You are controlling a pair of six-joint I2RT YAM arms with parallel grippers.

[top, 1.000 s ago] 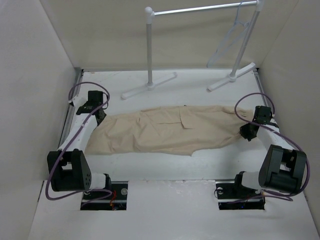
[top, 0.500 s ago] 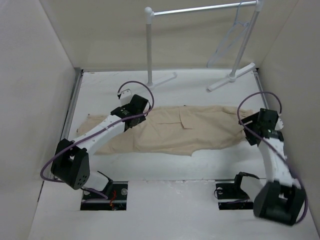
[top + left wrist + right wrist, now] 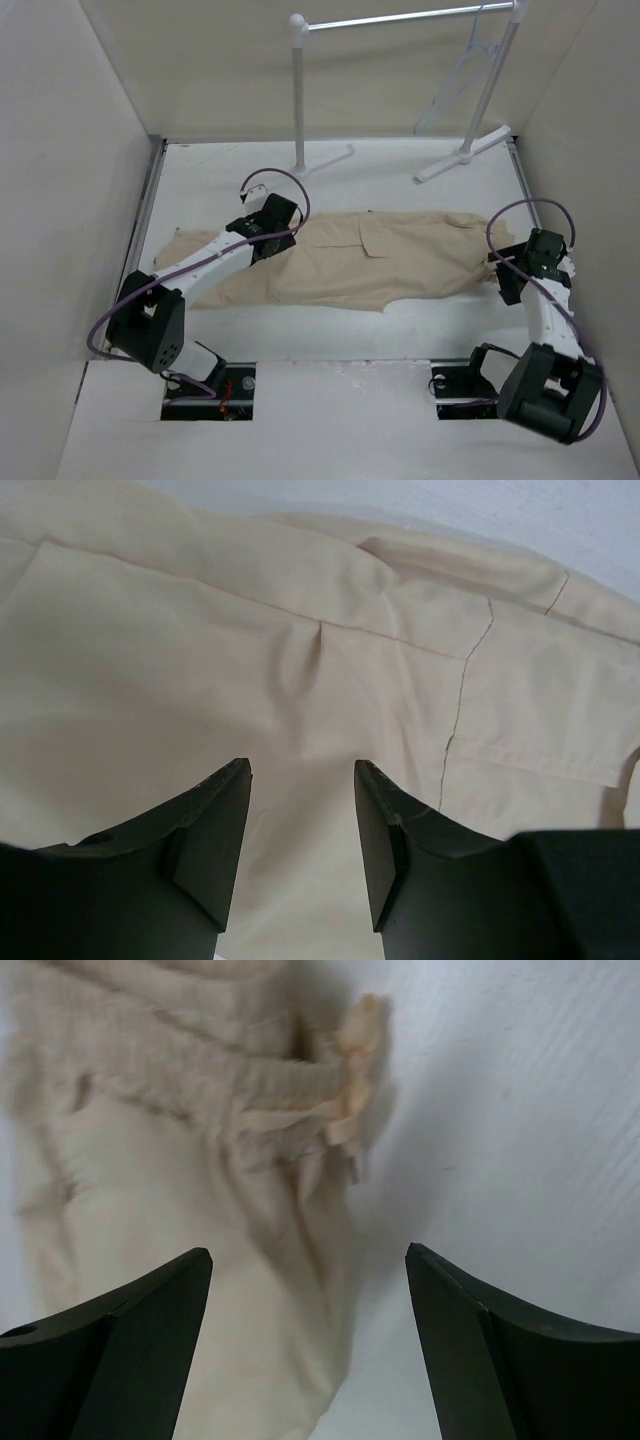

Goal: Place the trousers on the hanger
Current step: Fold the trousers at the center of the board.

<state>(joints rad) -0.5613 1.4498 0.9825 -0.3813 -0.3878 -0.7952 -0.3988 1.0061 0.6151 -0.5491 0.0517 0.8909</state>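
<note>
The beige trousers (image 3: 380, 262) lie flat and lengthwise across the table. My left gripper (image 3: 268, 238) hovers over their left half. In the left wrist view its fingers stand open (image 3: 302, 780) above smooth cloth (image 3: 150, 660), with nothing between them and a pocket flap (image 3: 540, 720) to the right. My right gripper (image 3: 508, 280) is at the trousers' right end, wide open (image 3: 308, 1255) and empty. The gathered waistband (image 3: 210, 1090) lies just ahead of it, and a fold of cloth sits under the left finger. The pale hanger (image 3: 455, 85) hangs on the rack bar at the back right.
A white-posted clothes rack stands at the back, with its left post (image 3: 299, 90), metal bar (image 3: 400, 17) and feet (image 3: 460, 158) on the table. White walls close in the left and right sides. Bare table (image 3: 520, 1110) shows right of the waistband.
My left arm has swung from the trousers' left end to over their left half. The right gripper has opened, let go of the cloth's right end and drawn back slightly.
</note>
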